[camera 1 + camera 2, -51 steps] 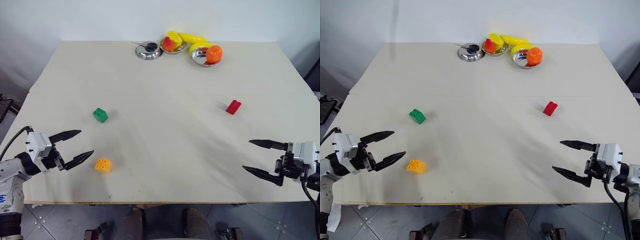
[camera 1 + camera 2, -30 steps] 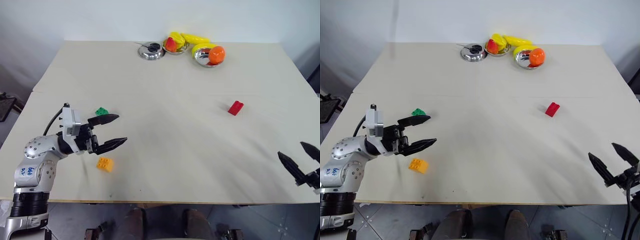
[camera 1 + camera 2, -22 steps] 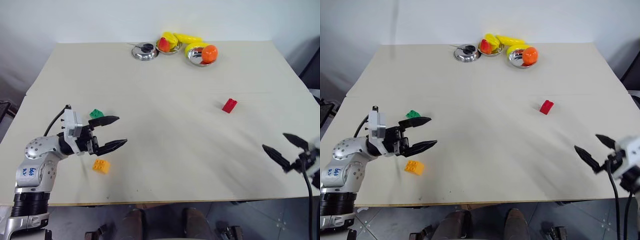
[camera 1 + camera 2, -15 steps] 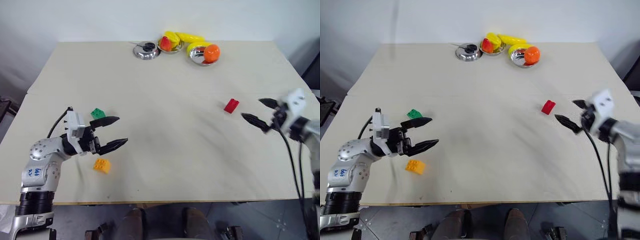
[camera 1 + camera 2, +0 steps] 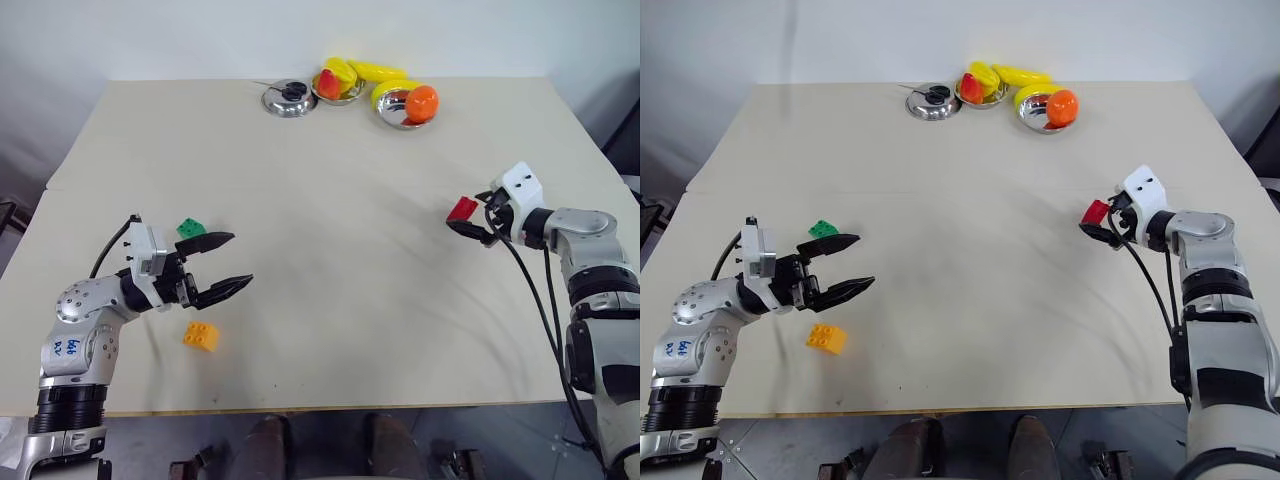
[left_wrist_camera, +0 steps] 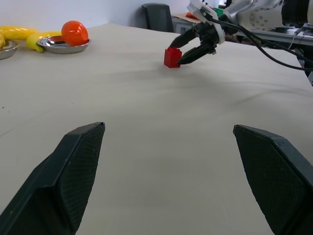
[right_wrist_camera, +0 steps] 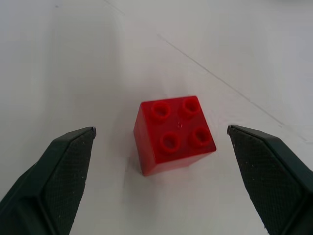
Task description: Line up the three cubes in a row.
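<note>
Step in hand: reach for red cube [image 7: 173,134], lying between the spread fingers of right gripper [image 5: 1097,224], apparently untouched. Next: advance and close. Left gripper [image 5: 230,265] spread, empty; green cube [image 5: 190,229] just beyond, yellow cube [image 5: 201,334] just short

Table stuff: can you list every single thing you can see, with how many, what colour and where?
red cube: one, red, right side of the table, between the right gripper's fingers, not gripped
green cube: one, green, left side, beside the left gripper
orange-yellow cube: one, left side, near the front edge
steel bowls: two, silver, far edge, beside a silver lid with a black knob
fruit: orange ball, yellow bananas, a red piece, in or by the bowls
table: one, cream
left gripper: black, open
right gripper: black, open
</note>
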Robot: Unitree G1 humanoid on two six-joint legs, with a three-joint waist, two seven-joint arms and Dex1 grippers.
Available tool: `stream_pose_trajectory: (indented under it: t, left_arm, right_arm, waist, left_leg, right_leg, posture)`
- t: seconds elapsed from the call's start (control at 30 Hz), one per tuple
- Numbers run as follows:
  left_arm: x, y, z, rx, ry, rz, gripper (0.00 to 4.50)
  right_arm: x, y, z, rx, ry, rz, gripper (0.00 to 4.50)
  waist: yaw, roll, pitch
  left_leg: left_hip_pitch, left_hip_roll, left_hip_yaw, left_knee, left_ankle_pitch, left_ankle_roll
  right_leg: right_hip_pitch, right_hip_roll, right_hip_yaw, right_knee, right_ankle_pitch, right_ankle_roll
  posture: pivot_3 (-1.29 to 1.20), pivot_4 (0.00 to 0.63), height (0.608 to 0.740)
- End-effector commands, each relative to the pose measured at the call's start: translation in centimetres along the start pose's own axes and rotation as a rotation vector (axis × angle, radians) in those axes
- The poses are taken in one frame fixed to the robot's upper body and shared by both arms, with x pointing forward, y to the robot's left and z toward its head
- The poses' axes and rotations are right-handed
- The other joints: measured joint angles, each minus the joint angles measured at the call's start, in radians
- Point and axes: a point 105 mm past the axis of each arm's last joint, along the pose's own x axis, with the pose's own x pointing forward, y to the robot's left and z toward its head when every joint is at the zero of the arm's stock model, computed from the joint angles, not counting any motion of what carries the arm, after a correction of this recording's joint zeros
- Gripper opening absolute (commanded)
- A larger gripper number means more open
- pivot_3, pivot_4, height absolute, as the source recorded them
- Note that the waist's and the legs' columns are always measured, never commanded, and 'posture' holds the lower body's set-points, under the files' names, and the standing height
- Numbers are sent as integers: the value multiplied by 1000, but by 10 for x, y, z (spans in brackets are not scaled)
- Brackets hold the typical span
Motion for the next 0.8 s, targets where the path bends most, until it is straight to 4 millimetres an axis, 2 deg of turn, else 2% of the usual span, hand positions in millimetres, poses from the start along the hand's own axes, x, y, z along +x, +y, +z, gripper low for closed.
stream_pose_trajectory:
  t: [0.03,0.3,0.37,0.5,0.57,0.67,0.8]
  left_arm:
    - [-2,-1,13,56,-8,-2,4472]
    - [-4,-3,15,65,2,8,4500]
    - [-4,-4,14,62,2,8,4500]
    - [-3,-7,13,53,2,7,4500]
    - [-2,-8,11,48,2,2,4500]
    - [-1,-10,11,40,1,-12,4500]
    - [-5,-19,8,7,10,-62,4500]
  right_arm:
    - [1,-1,6,-2,-4,10,4500]
    - [8,3,15,-22,-56,1,1839]
    - [8,2,13,-22,-51,-4,1442]
    - [6,3,17,-23,-82,7,1444]
    - [3,8,26,-47,-137,74,1444]
    - [-6,30,37,-90,-194,301,1444]
    - [-20,67,39,-203,-182,642,1444]
  waist:
    - [-1,0,0]
    - [-2,0,0]
    - [-2,0,0]
    - [-1,0,0]
    - [0,0,0]
    - [-1,0,0]
    - [-1,0,0]
  left_leg:
    - [0,0,0,0,0,0]
    - [0,1,0,0,0,0]
    - [0,1,0,0,0,-1]
    - [0,2,0,1,0,-1]
    - [0,2,0,1,0,-1]
    - [0,2,0,1,0,-1]
    - [1,3,0,1,0,-1]
  right_leg:
    - [0,0,0,0,0,0]
    - [0,1,0,0,0,0]
    - [0,1,0,0,0,0]
    - [0,1,0,0,0,0]
    - [0,1,0,1,0,0]
    - [0,2,0,0,0,0]
    - [0,3,0,0,0,0]
  posture:
    - [0,150,740]
    - [0,150,740]
    - [0,150,740]
    - [0,150,740]
    - [0,150,740]
    - [0,150,740]
    - [0,150,740]
